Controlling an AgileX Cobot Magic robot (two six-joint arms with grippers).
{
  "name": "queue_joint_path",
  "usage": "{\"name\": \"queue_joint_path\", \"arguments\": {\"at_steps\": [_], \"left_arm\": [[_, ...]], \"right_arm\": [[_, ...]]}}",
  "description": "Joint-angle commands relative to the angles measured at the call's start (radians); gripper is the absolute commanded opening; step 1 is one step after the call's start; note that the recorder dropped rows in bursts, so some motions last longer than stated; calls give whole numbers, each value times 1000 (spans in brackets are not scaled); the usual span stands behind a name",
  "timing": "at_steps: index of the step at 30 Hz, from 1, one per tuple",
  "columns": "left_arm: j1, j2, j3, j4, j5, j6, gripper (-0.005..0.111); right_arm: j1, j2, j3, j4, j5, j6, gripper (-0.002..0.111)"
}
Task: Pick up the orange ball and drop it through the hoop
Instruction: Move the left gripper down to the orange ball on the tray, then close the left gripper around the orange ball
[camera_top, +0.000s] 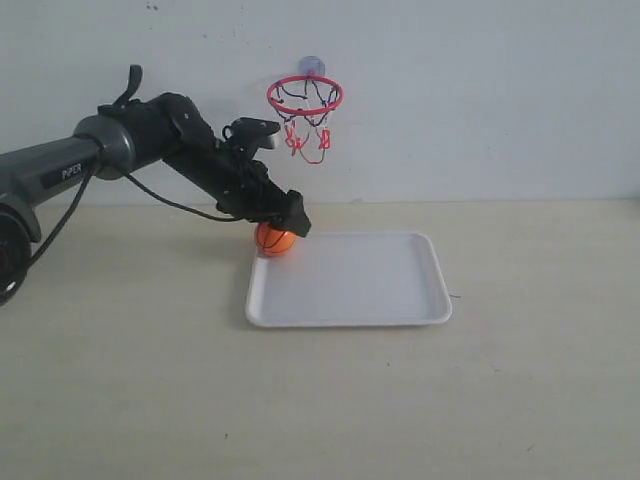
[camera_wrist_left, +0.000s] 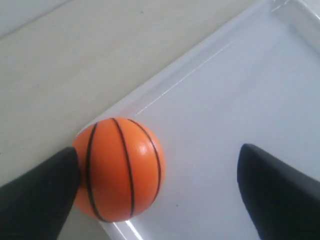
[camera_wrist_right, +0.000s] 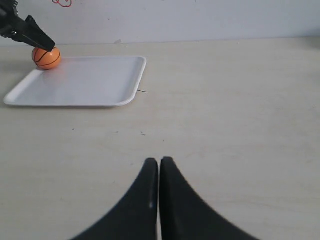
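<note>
The orange ball (camera_top: 275, 240) (camera_wrist_left: 120, 170) (camera_wrist_right: 46, 57) rests in the far left corner of the white tray (camera_top: 350, 318) (camera_wrist_left: 240, 100), against its rim. My left gripper (camera_top: 285, 222) (camera_wrist_left: 159, 152) is lowered over the ball and open. One finger touches the ball's side; the other stands well apart over the tray floor. The hoop (camera_top: 305, 95), a red ring with a black-and-red net, hangs on the back wall above and slightly right of the ball. My right gripper (camera_wrist_right: 159, 162) is shut and empty above bare table, far from the tray (camera_wrist_right: 75, 85).
The left arm (camera_top: 120, 150) slants down from the left edge to the tray's corner, with its cable hanging below. The white wall stands just behind the tray. The right arm does not show in the exterior view.
</note>
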Motion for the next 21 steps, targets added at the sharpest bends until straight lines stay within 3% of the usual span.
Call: {"name": "queue_joint_path", "arguments": {"at_steps": [1,21], "left_arm": [[-9,14,-4,51,13,-25,80],[-18,38,-4,120,7,-28,75]], "right_arm": [[0,-5,-1,-9,-3,-1,0],[0,-5,-1,-9,-3,-1,0]]}}
